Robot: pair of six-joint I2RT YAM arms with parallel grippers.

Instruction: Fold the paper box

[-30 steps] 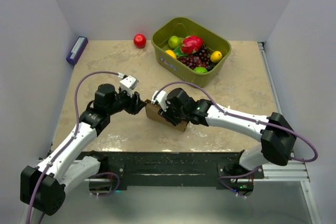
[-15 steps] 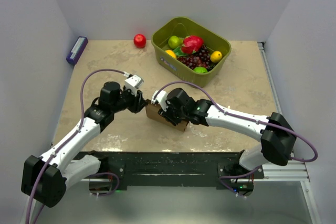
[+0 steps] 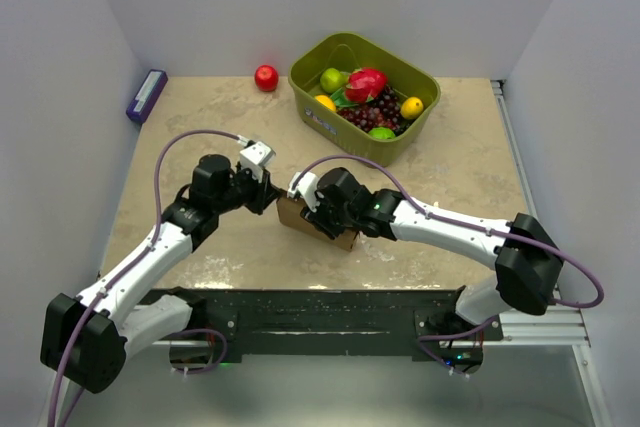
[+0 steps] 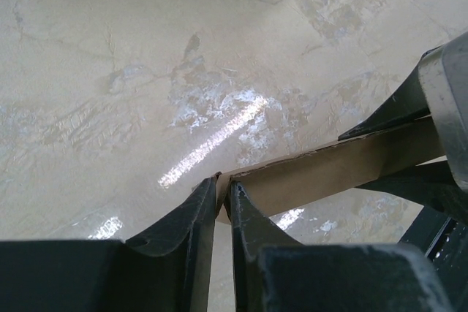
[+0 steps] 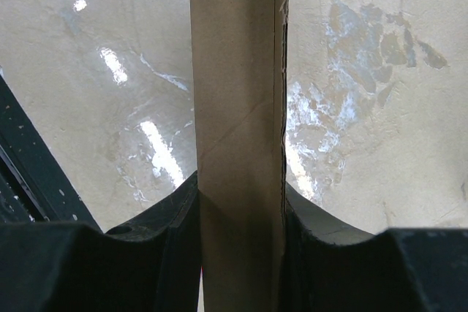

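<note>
The paper box (image 3: 332, 232) is a plain brown cardboard piece held off the table between the two arms, near the middle front. My right gripper (image 3: 318, 209) is shut across a narrow panel of the box (image 5: 238, 107), with a finger pressed on each side of the panel. My left gripper (image 3: 272, 197) is at the box's left end. In the left wrist view my left gripper (image 4: 221, 184) pinches the thin corner of a cardboard flap (image 4: 344, 166), its jaws almost together.
A green basket (image 3: 352, 139) full of fruit stands at the back centre-right. A red apple (image 3: 266, 78) lies left of it, and a purple block (image 3: 146, 95) lies by the left wall. White walls close in both sides.
My left gripper has moved right to the box's left end and closed on the flap's corner. The right arm and the box have stayed put.
</note>
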